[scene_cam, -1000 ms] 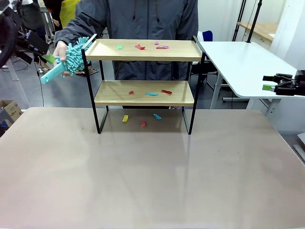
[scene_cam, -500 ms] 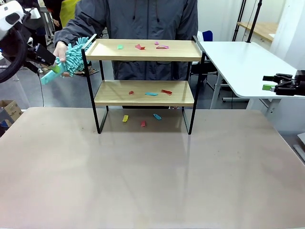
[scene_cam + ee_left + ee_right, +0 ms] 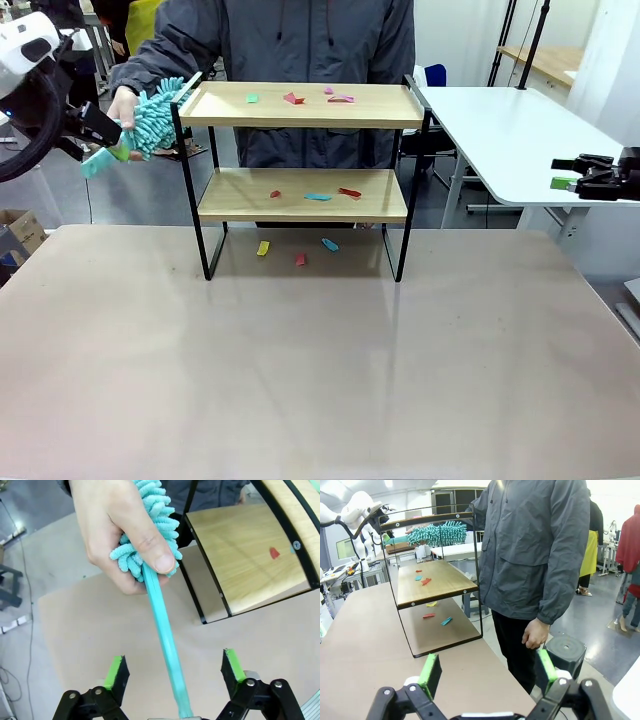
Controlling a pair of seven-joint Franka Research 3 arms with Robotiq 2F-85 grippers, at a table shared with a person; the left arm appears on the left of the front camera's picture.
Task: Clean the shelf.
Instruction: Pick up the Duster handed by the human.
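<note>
The left fingers (image 3: 116, 672) stand wide apart in the left wrist view. The teal handle (image 3: 164, 630) of a duster runs up between them, touching neither green pad. Just beyond, a person's hand (image 3: 115, 535) pinches the fluffy duster head (image 3: 152, 505).

The right fingers (image 3: 430, 674) are equally wide and hold nothing. They hang out past the right edge of the desk (image 3: 320, 380), level with a white side table (image 3: 500, 120).

Across the bare near half of the desk, the shelf (image 3: 240, 192) stands upright at the middle of the far edge. The duster is raised beside the left end of its top board.

The front view takes in coloured scraps (image 3: 317, 197) on three levels — top board, lower board and the desk beneath. The left wrist view catches a single red scrap (image 3: 274, 553) on a board, well in from its corners.

The right wrist view looks at the shelf end-on, with the duster head above its far rail. It also shows the person in a grey jacket standing behind the far edge — the other hand (image 3: 536, 632) hanging loose at the side.
</note>
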